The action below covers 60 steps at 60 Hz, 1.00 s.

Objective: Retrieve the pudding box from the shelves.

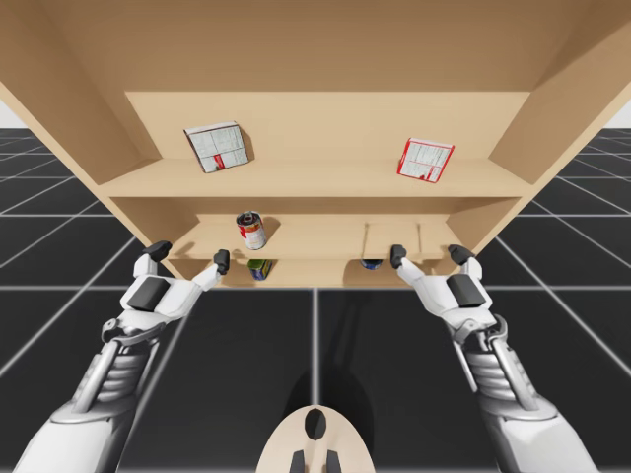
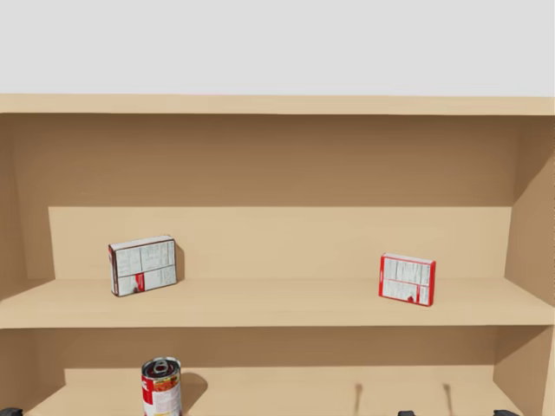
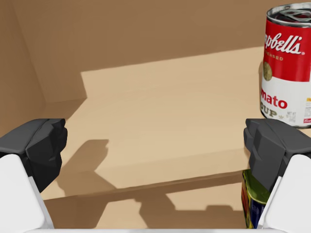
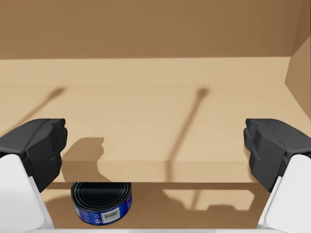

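Shelves, approach stage, nothing grasped yet. The pudding box, judged to be the larger, dark-edged one, stands at the left of the upper shelf, well apart from the red box. The left pincer and right pincer hover at the lower shelf's front edge, both spread wide, holding and touching nothing. The next move calls for raising the left pincer to the upper shelf. A red-and-white can stands ahead of it.

White ribbed arms, black-tipped grippers
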{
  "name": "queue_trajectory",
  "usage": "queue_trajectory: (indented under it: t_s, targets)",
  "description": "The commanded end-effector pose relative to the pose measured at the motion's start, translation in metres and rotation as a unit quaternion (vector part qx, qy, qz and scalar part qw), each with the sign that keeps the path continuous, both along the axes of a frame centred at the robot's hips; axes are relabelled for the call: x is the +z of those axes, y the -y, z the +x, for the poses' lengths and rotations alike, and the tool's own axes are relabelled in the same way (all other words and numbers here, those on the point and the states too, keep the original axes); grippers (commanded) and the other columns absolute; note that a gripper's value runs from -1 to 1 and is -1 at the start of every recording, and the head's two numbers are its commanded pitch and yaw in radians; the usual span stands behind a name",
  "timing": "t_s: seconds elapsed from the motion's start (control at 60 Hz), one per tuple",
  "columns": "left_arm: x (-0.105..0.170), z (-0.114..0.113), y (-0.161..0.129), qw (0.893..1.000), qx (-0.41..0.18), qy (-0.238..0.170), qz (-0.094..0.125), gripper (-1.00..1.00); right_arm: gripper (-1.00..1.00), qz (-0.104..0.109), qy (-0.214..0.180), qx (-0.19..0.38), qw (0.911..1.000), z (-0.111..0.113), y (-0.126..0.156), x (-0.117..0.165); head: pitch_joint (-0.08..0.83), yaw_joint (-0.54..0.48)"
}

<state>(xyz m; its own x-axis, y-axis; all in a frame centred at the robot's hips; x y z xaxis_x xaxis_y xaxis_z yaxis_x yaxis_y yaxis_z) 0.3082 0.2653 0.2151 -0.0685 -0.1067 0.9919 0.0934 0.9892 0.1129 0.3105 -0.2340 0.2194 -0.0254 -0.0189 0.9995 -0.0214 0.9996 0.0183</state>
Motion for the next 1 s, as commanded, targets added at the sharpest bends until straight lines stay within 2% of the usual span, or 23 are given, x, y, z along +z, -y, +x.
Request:
queue_trajectory:
  t_s: [0.017, 0.117, 0.167, 0.283, 0.5, 0.633, 0.717, 0.867, 0.9, 1.0]
  targets:
    - [0.000, 0.000, 0.001, 1.000, 0.005, 0.000, 0.005, -1.00, -1.00, 0.008, 0.005, -0.012, 0.9999, -0.003, -0.001, -0.001, 0.008, -0.02]
    - [-0.001, -0.001, 0.001, 1.000, 0.005, 0.000, 0.006, -1.00, -1.00, 0.013, 0.006, 0.014, 0.9998, -0.007, -0.003, 0.005, 0.029, -0.01]
    - [-0.001, -0.001, 0.002, 1.000, 0.006, 0.000, 0.006, -1.00, -1.00, 0.012, -0.007, 0.025, 0.9996, -0.008, -0.003, 0.006, 0.050, 0.01]
    - [-0.001, -0.001, 0.002, 1.000, 0.007, 0.000, 0.007, -1.00, -1.00, 0.007, 0.001, 0.010, 0.9999, -0.007, -0.003, 0.006, 0.092, 0.10]
    - [-0.001, -0.001, 0.002, 1.000, 0.008, -0.003, 0.007, -1.00, -1.00, -0.001, 0.001, 0.015, 0.9999, -0.008, -0.006, 0.004, 0.115, 0.26]
    - [0.000, -0.003, 0.004, 1.000, 0.005, -0.003, 0.005, -1.00, -1.00, -0.004, 0.001, 0.016, 0.9999, -0.008, -0.006, 0.004, 0.118, 0.30]
    - [0.015, -0.012, 0.005, 1.000, 0.004, 0.004, -0.019, -1.00, -1.00, -0.003, 0.000, 0.015, 0.9999, -0.008, -0.006, 0.004, 0.122, 0.29]
    - [0.058, -0.035, 0.012, 1.000, -0.005, 0.000, -0.020, -1.00, -1.00, -0.003, -0.002, 0.012, 0.9999, -0.008, -0.005, 0.004, 0.126, 0.27]
    - [0.072, -0.041, 0.015, 0.999, -0.026, -0.002, -0.027, -1.00, -1.00, -0.003, -0.002, 0.011, 0.9999, -0.008, -0.005, 0.004, 0.128, 0.27]
    - [0.100, -0.052, 0.020, 0.998, -0.059, -0.005, -0.028, -1.00, -1.00, -0.006, -0.002, 0.010, 0.9999, -0.009, -0.005, 0.003, 0.130, 0.27]
